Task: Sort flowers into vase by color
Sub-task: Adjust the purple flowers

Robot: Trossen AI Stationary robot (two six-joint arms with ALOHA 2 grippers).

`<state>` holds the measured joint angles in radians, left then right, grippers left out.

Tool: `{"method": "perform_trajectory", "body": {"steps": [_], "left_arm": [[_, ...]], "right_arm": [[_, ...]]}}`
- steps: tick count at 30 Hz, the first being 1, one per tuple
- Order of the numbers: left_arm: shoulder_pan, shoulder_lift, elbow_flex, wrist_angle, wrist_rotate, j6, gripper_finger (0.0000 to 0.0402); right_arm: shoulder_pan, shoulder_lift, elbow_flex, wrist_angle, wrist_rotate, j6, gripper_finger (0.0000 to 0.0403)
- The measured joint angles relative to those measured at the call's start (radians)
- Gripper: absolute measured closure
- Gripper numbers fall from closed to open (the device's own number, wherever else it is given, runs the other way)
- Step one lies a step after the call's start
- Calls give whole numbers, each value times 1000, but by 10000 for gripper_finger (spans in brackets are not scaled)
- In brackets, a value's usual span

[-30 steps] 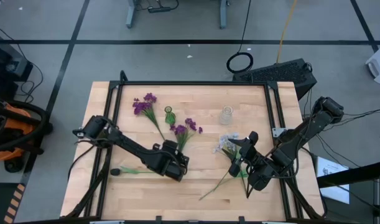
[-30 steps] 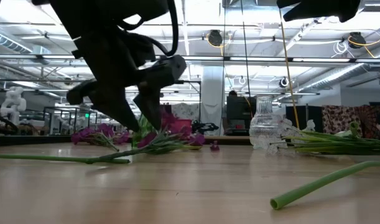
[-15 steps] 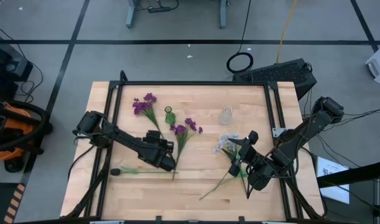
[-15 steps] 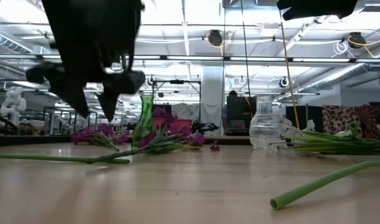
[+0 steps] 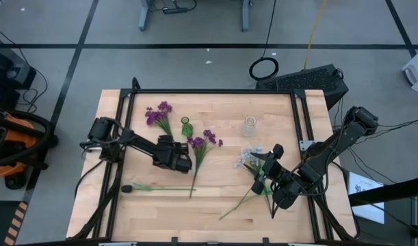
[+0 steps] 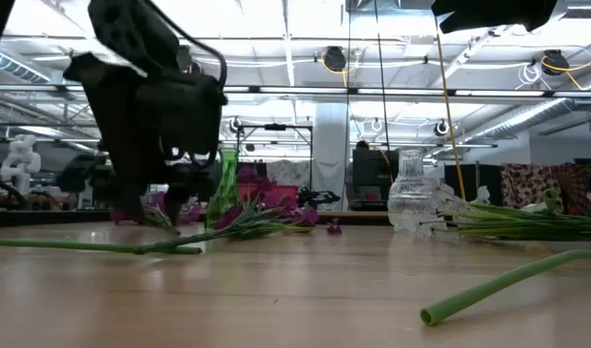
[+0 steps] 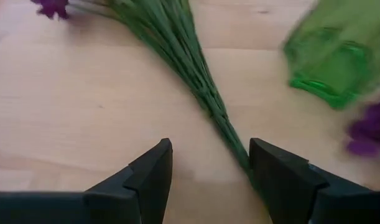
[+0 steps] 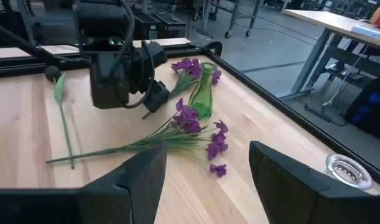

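Note:
My left gripper (image 5: 181,156) (image 7: 208,174) is open and low over the table beside the green vase (image 5: 187,126) (image 7: 329,62). Its fingers stand on either side of the stem (image 7: 202,87) of the far-left purple flower (image 5: 157,113). That stem runs close past one finger (image 7: 277,177); I cannot tell whether they touch. A second purple flower (image 5: 205,140) (image 8: 196,127) lies flat next to the vase. Pale flowers (image 5: 250,157) lie beneath my right gripper (image 5: 260,179) (image 8: 208,180), which is open and hangs above the table.
A clear glass vase (image 5: 249,126) (image 6: 411,198) stands toward the far edge. A long green stem with a dark bud (image 5: 157,186) (image 8: 62,118) lies near the left arm. Another loose stem (image 5: 239,201) (image 6: 508,280) lies toward the near edge. A black frame (image 5: 209,91) borders the table.
My left gripper has moved from the near middle of the table toward the far edge and left, away from the second purple flower's stem, and now sits low at the stem of the far-left purple flower by the green vase. The flowers have stayed put.

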<state>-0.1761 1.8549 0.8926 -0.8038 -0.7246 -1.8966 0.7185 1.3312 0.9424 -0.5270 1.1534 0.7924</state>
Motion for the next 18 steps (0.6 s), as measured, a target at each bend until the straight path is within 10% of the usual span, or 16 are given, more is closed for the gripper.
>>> {"method": "perform_trajectory", "body": {"steps": [10, 18], "left_arm": [[30, -5, -59, 123, -16, 73, 197], [2, -2, -62, 62, 5, 22, 357]], "right_arm": [[-24, 0, 0, 0, -2, 4, 181], [-24, 0, 0, 0, -3, 7, 181]]}}
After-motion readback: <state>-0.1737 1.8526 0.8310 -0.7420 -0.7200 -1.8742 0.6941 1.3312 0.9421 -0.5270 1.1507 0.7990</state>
